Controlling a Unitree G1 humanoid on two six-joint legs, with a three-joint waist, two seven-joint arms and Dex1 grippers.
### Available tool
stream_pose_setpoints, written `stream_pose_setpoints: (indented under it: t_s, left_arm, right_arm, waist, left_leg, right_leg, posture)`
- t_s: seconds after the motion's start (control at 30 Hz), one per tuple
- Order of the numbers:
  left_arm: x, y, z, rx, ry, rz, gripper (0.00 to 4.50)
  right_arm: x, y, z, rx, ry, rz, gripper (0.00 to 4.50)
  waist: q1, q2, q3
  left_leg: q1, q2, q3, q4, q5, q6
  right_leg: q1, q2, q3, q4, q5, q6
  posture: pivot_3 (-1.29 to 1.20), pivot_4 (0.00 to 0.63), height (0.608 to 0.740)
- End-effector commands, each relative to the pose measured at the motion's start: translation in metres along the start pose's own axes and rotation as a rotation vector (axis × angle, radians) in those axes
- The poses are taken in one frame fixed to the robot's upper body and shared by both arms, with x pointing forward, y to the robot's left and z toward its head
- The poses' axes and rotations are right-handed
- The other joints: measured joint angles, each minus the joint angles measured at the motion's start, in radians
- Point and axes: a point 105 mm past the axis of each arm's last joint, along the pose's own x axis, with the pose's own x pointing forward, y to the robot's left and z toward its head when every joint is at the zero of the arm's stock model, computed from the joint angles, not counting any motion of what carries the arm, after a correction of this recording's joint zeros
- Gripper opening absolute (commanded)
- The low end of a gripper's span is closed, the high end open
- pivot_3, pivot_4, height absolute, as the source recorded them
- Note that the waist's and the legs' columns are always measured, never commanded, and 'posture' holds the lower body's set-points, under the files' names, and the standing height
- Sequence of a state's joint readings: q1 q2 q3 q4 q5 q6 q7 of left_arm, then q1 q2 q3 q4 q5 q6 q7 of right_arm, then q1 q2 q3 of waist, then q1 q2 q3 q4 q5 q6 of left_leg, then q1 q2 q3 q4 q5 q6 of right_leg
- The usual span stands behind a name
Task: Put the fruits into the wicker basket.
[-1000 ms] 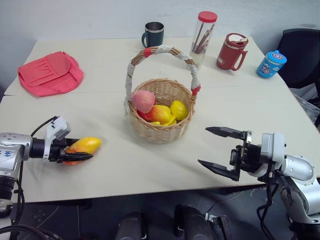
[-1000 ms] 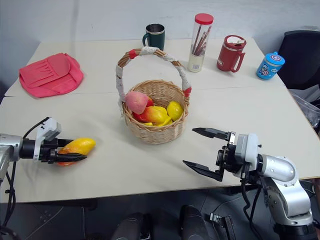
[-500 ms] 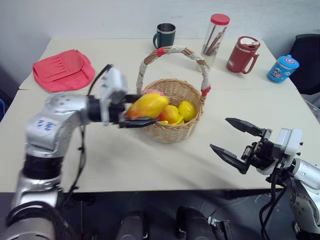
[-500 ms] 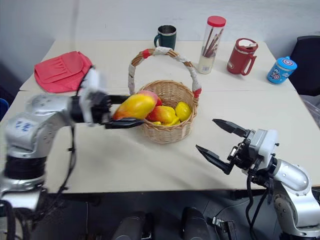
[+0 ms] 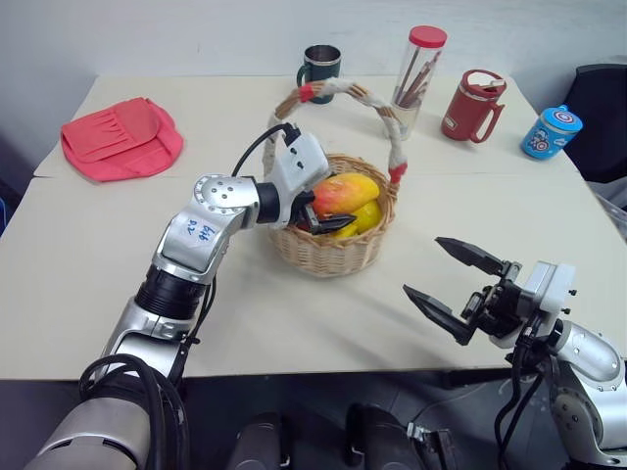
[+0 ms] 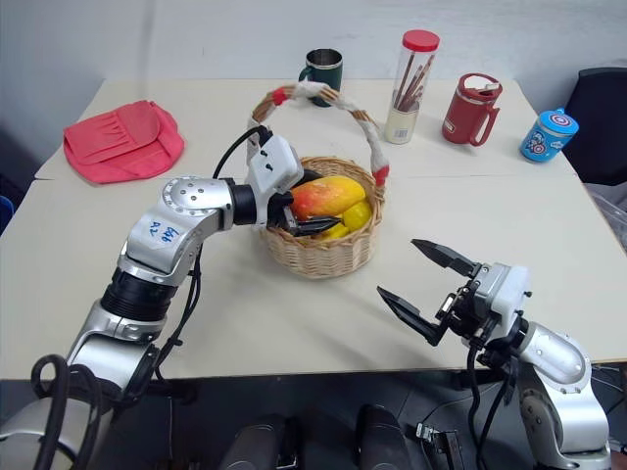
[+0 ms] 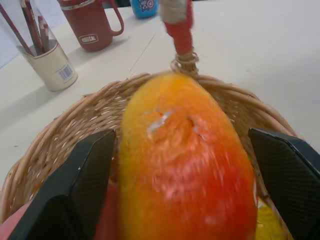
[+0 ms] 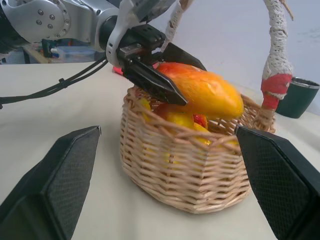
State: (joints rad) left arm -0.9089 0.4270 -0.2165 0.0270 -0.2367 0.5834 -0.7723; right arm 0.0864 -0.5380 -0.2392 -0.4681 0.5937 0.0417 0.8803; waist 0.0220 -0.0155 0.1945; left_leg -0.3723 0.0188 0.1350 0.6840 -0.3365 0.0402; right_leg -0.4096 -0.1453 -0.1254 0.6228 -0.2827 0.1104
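I stand at a pale beige table (image 5: 88,284) that has a thin seam across it. Behind it is a plain light wall, and a dark chair (image 5: 600,103) stands at the far right corner.

My left gripper (image 5: 315,211) reaches over the wicker basket (image 5: 328,250) near the middle of the table. Its fingers are spread wide, with the mango (image 5: 343,192) between them; in the left wrist view there is a gap between each finger and the fruit. The mango lies above the other fruits in the basket, its red end towards my wrist. I cannot make out the peach clearly.

My right gripper (image 5: 454,284) hovers above the near right part of the table, its fingers wide apart and holding nothing.

On the far side I see a red cloth pouch (image 5: 120,139) at the left, then a dark green mug (image 5: 319,69), a clear jar with a red lid (image 5: 416,73), a red mug (image 5: 470,103) and a blue cup (image 5: 551,130).
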Motion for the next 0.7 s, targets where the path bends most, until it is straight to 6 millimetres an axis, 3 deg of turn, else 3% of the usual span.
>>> stream_pose_setpoints:
  t_s: [0.03,0.13,0.27,0.37,0.47,0.6,0.7]
  left_arm:
    - [-0.020,-0.009,0.029,0.034,-0.134,-0.076,4.45]
    - [-0.040,-0.016,0.035,0.050,-0.191,-0.128,4.45]
    - [-0.086,-0.030,0.035,0.084,-0.241,-0.193,4.45]
    - [-0.119,-0.030,0.031,0.041,-0.250,-0.172,4.45]
    - [-0.164,-0.021,0.008,-0.042,-0.181,-0.019,4.45]
    - [-0.200,-0.032,-0.005,-0.147,-0.190,0.045,4.45]
    - [-0.215,-0.047,-0.022,-0.207,-0.131,0.072,4.45]
  right_arm:
    - [-0.002,-0.016,0.006,-0.006,-0.011,-0.008,4.50]
    - [0.000,-0.029,0.002,0.029,0.014,0.025,4.50]
    - [0.015,-0.061,-0.002,0.012,0.025,0.071,4.50]
    - [0.032,-0.084,-0.005,0.052,0.023,0.097,4.50]
    - [0.065,-0.107,-0.013,0.077,0.042,0.166,4.50]
    - [0.101,-0.114,-0.009,0.113,0.019,0.273,4.50]
    - [0.120,-0.105,-0.007,0.125,0.021,0.385,4.50]
  waist:
    - [-0.003,0.000,0.000]
    - [-0.017,0.000,0.000]
    - [-0.039,0.001,0.001]
    - [-0.045,0.003,0.002]
    - [-0.064,0.005,0.003]
    - [-0.064,0.007,0.004]
    - [-0.057,0.008,0.005]
  left_leg:
    - [0.000,0.000,0.000,0.000,0.000,0.000]
    - [0.001,0.000,0.000,0.000,0.001,0.001]
    - [0.001,0.001,0.001,0.000,0.001,0.000]
    - [0.001,0.001,-0.001,0.000,0.002,-0.001]
    - [0.001,0.001,-0.001,0.000,0.002,-0.001]
    - [0.000,0.002,-0.003,-0.001,0.002,-0.001]
    - [-0.003,0.001,-0.007,-0.001,0.002,-0.002]
  right_leg:
    - [0.000,0.000,0.000,0.000,0.000,0.000]
    - [0.000,-0.001,0.000,0.000,0.000,0.000]
    - [0.000,-0.001,-0.001,0.000,0.000,-0.001]
    - [0.000,-0.001,-0.002,0.000,0.000,-0.001]
    - [0.001,-0.001,-0.002,0.001,0.000,-0.001]
    - [0.000,-0.002,-0.002,0.002,-0.001,-0.003]
    - [0.000,-0.002,-0.001,0.000,-0.001,-0.003]
  posture:
    - [0.00,0.150,0.740]
    - [0.00,0.150,0.740]
    - [0.00,0.150,0.740]
    - [0.00,0.150,0.740]
    - [0.00,0.150,0.740]
    - [0.00,0.150,0.740]
    - [0.00,0.150,0.740]
